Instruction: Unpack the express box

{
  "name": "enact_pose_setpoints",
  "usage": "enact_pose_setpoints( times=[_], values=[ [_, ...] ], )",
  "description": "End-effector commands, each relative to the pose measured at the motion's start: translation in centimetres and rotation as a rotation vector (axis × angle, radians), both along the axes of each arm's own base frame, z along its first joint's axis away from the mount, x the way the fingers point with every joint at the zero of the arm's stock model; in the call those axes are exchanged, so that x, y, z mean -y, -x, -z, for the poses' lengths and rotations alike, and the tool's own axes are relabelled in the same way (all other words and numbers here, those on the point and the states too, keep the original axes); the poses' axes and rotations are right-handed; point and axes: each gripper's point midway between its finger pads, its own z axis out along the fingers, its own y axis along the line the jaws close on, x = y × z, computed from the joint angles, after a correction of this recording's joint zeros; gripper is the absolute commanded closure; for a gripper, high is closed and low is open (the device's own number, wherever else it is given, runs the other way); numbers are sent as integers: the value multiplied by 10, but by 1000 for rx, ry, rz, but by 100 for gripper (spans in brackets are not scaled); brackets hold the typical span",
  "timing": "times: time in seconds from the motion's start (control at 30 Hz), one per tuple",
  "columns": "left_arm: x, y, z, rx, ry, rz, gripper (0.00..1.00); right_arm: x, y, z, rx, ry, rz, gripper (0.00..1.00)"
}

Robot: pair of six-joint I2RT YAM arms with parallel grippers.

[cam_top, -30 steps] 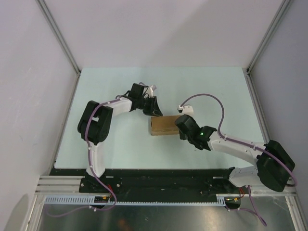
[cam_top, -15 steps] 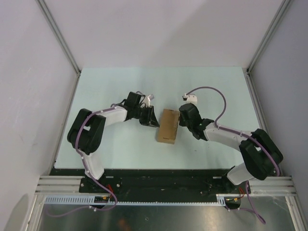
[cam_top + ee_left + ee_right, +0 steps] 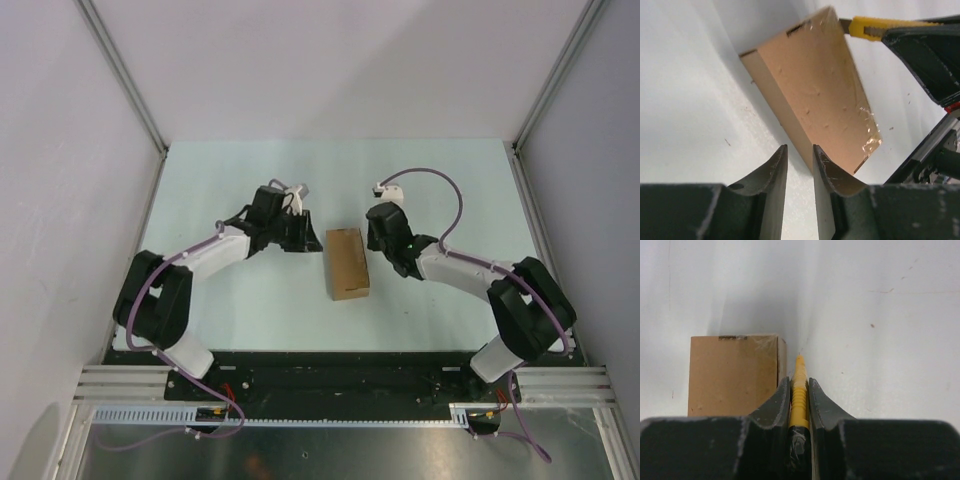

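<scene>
2 grippers are flanking the small flat brown cardboard express box (image 3: 346, 263), which is lying closed on its broad face near the middle of the pale green table (image 3: 230, 180), its long axis running from 12 to 6 o'clock in the overhead view.

I am holding the right gripper (image 3: 799, 385) at the box's 2 o'clock, clenched tight on a yellow-and-black plastic utility knife (image 3: 799, 397). The handle is sitting deep between the jaws so the tool is pointing straight out along the fingers. That is putting the tip just beside the box's right wall near its far end. I cannot tell whether it is touching the cardboard.

I am parking the left gripper (image 3: 800, 165) at the box's 10 o'clock, just beside it and not touching. Its fingers (image 3: 774, 172) are standing a narrow gap apart and gripping nothing. I judge it is waiting there to brace the carton, since a light box would be sliding away under the knife.

Glossy patches at both short ends are looking like clear tape over the tuck flaps, so I judge the cutting is not yet done. Next I am expecting to need a shallow, steady pass along a taped seam. Pushing too deep would be risking whatever is inside.
</scene>
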Motion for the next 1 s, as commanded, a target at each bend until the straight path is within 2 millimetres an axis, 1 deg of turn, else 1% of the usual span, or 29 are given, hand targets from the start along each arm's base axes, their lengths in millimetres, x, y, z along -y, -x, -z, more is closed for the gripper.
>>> enact_pose_setpoints(
  times=[0.0,0.03,0.1,0.13,0.17,0.2,0.23,0.27,0.3,0.33,0.47,0.53,0.6,0.7,0.73,0.8,0.9,0.97],
  values=[
    [10,-23,-56,149,58,-21,68,14,-3,-69,113,-29,97,100],
    [16,-26,-68,170,79,-4,68,16,1,-74,109,-32,99,100],
    [29,-25,-71,163,100,32,68,7,13,-88,117,-72,55,100],
    [38,-25,-79,149,137,54,69,6,19,-89,109,-66,43,100],
    [43,-24,-81,129,159,64,69,2,23,-89,99,-73,18,100],
    [47,-26,-74,97,163,64,70,-4,30,-89,89,-77,-4,100],
    [53,-28,-79,82,186,70,72,-6,36,-88,75,-78,-20,100],
    [57,-28,-79,74,191,78,72,-8,40,-88,66,-80,-36,100],
    [61,-29,-72,58,187,83,72,-10,43,-86,58,-80,-44,100],
    [65,-31,-76,63,196,92,72,-14,47,-84,47,-78,-56,100],
    [85,-24,-62,26,192,142,74,-18,51,-72,15,-65,-58,100],
    [88,-25,-53,14,178,139,76,-17,51,-67,4,-54,-47,100],
    [88,-29,-47,28,143,104,78,-12,50,-66,2,-61,-1,100],
    [91,-37,-47,69,108,77,79,-10,49,-63,-6,-73,20,100],
    [94,-39,-49,80,107,77,79,-12,49,-63,-8,-78,18,100],
    [94,-43,-44,90,83,57,79,-15,49,-55,-22,-70,16,100],
    [90,-44,-34,94,48,37,77,-12,48,-48,-25,-43,31,100],
    [91,-41,-24,89,22,39,76,-9,45,-48,-16,-33,54,100]
  ],
)
